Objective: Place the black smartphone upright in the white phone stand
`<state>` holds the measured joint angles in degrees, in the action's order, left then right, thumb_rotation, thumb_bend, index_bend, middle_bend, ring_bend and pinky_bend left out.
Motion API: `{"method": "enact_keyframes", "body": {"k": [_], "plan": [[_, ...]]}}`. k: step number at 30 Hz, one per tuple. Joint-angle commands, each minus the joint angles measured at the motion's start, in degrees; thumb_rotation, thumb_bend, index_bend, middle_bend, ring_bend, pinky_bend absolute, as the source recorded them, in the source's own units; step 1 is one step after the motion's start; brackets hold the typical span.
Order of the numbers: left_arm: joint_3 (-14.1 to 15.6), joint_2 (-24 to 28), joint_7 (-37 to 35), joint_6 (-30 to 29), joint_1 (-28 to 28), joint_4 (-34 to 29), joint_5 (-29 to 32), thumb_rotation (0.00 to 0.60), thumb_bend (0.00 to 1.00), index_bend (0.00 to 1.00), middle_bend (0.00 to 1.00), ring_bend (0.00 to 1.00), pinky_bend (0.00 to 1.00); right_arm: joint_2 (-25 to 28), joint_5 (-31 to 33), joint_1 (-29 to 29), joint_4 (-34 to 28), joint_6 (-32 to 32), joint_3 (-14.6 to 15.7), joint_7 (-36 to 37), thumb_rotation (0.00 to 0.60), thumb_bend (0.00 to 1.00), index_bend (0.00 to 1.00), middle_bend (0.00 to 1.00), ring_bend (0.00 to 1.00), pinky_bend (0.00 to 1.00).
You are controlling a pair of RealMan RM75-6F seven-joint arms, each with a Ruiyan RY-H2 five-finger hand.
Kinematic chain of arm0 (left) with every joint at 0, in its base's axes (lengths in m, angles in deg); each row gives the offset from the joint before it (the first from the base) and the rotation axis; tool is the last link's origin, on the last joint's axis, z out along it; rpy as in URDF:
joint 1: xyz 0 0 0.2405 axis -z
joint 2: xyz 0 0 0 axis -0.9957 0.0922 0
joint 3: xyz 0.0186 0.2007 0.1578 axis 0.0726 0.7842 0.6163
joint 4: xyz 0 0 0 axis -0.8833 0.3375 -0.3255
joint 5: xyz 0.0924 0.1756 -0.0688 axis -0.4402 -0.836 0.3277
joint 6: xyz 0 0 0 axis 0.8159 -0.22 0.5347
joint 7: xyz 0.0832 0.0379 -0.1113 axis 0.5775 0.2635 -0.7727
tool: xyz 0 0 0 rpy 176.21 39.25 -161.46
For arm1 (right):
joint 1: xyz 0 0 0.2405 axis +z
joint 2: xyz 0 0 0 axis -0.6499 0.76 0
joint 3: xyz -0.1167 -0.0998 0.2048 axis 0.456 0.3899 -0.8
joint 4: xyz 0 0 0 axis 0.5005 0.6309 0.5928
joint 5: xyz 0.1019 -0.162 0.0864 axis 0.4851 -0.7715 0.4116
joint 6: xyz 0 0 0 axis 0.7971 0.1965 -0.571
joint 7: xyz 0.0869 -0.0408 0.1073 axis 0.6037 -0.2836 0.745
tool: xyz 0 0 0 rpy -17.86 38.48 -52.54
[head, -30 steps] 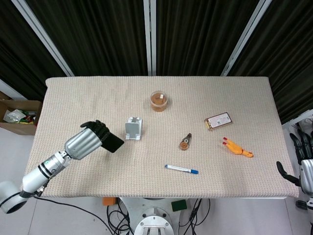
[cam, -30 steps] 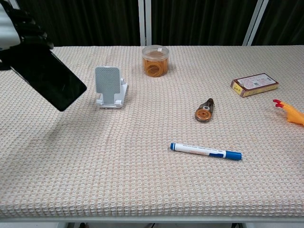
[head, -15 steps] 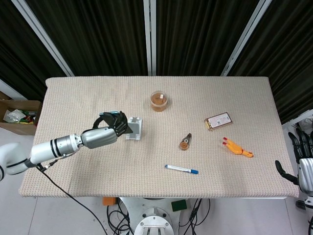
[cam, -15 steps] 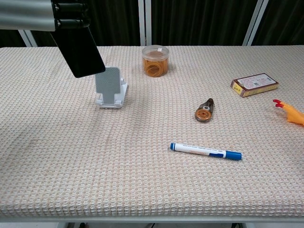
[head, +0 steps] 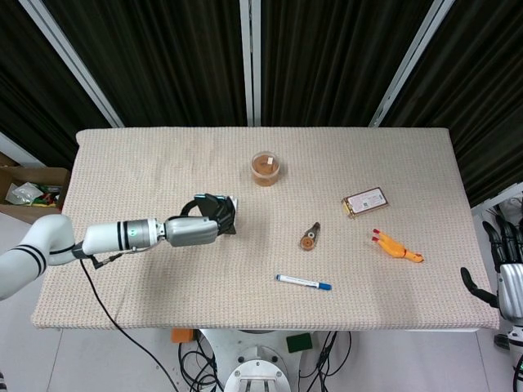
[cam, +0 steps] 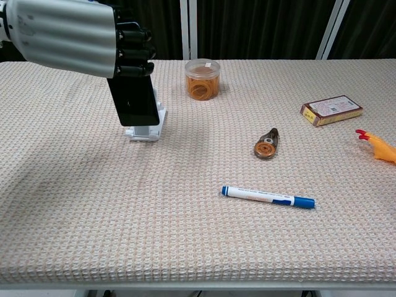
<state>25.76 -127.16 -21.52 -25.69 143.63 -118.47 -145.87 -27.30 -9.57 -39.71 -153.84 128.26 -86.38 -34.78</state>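
Presently: left hand [cam: 74, 37] grips the phone [cam: 135, 99] by its top end, fingers [cam: 133, 52] wrapped round it, body hanging near upright below them. Phone's lower edge sits right at the stand [cam: 147, 129], approx. in front of its backrest; can't tell if seated on the lip. Transport done; seating & release outstanding. Right hand [head: 508, 282] idle off table edge, fingers apart, holding nothing.
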Motion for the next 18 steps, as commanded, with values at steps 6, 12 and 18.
{"method": "enact_keyframes", "body": {"k": [6, 12, 18], "plan": [[1.8, -1.9, -2.5, 1.2, 2.5, 3.6, 0.3, 0.6, 0.33, 0.73, 0.75, 0.56, 0.59, -0.6, 0.6, -0.1, 1.1, -0.2, -0.1, 0.9, 0.558, 0.33, 0.0, 0.0, 0.0, 0.0], [2.7, -3.5, -3.9, 1.3, 3.7, 6.1, 0.9, 0.6, 0.33, 0.74, 0.75, 0.56, 0.59, -0.8, 0.9, -0.2, 1.6, -0.3, -0.1, 1.3, 0.558, 0.33, 0.0, 0.0, 0.0, 0.0], [3.8, -5.1, -5.0, 0.6, 4.3, 8.3, 1.5, 0.6, 0.34, 0.74, 0.74, 0.56, 0.58, -1.0, 1.2, -0.2, 2.1, -0.6, -0.2, 1.9, 0.557, 0.33, 0.0, 0.0, 0.0, 0.0]]}}
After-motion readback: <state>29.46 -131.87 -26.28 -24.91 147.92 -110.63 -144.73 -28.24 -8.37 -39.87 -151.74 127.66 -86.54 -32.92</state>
